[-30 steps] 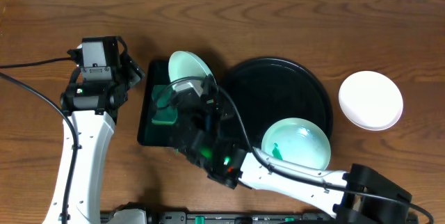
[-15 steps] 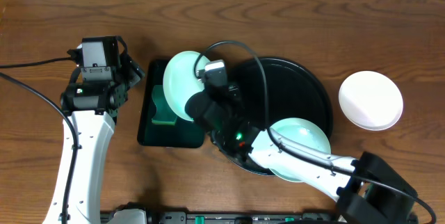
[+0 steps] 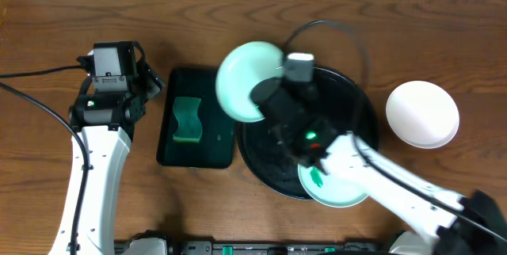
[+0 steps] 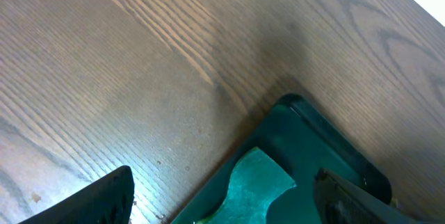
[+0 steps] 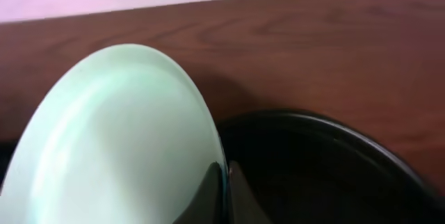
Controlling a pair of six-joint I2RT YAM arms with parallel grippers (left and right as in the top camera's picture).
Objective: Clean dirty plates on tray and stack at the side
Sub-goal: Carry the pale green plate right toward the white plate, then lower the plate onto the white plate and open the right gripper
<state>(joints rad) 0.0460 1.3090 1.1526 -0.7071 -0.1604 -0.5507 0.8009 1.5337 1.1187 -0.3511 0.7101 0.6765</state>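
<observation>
Step in hand, as judged: carrying a mint plate (image 3: pixel 244 81), no smear visible on it, toward the stacking spot. Right gripper (image 5: pixel 224 186) was pressed together on the plate's rim, pinching it. Left gripper (image 4: pixel 229 203) hung spread and empty near a corner of the rectangular tray (image 3: pixel 215 150), which held the sponge (image 3: pixel 188 120). Held plate was in the air over the left rim of the round tray (image 3: pixel 354 100), tilted, hollow face up and toward the left. It is round, so no long axis; gripped at its tray-side edge. Next move probably calls for crossing to the white plate (image 3: pixel 422 113), levelling, lowering, releasing. Smeared plate (image 3: pixel 329 193) lay on the round tray, uncleaned.
</observation>
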